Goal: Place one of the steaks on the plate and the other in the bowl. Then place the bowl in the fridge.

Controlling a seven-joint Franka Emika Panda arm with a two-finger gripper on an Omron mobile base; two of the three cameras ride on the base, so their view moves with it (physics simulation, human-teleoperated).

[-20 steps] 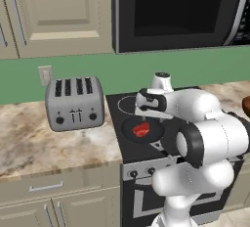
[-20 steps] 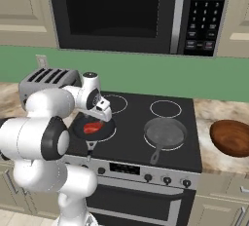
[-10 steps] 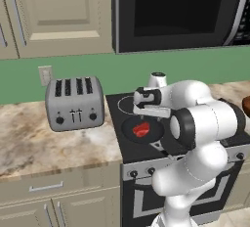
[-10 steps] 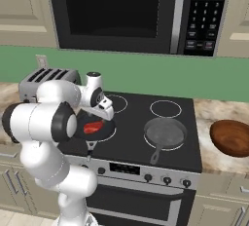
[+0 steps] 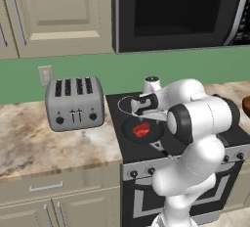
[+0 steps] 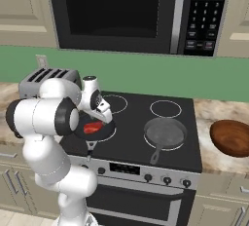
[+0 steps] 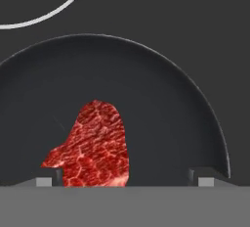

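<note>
Since a second ago the arm's elbow has risen slightly in both base views, while the hand [image 6: 100, 114] stays above the black pan [image 5: 141, 129] at frame centre. Its fingers stand spread wide with nothing between them.

An all-red steak [image 7: 93, 145] lies flat in that pan, lower left in the hand view, below the left side of the gap between the fingertips. It looks thin, soft and slick; I judge it light and limp, best pinched across its narrow width near the middle, fingers pressed down to the pan floor.

At the right edge of the right base view, the brown bowl [image 6: 230, 138] sits on the worktop [image 6: 210, 158].

Microwave [image 6: 197, 13] keypad markings are too small to read; no brand shows.
</note>
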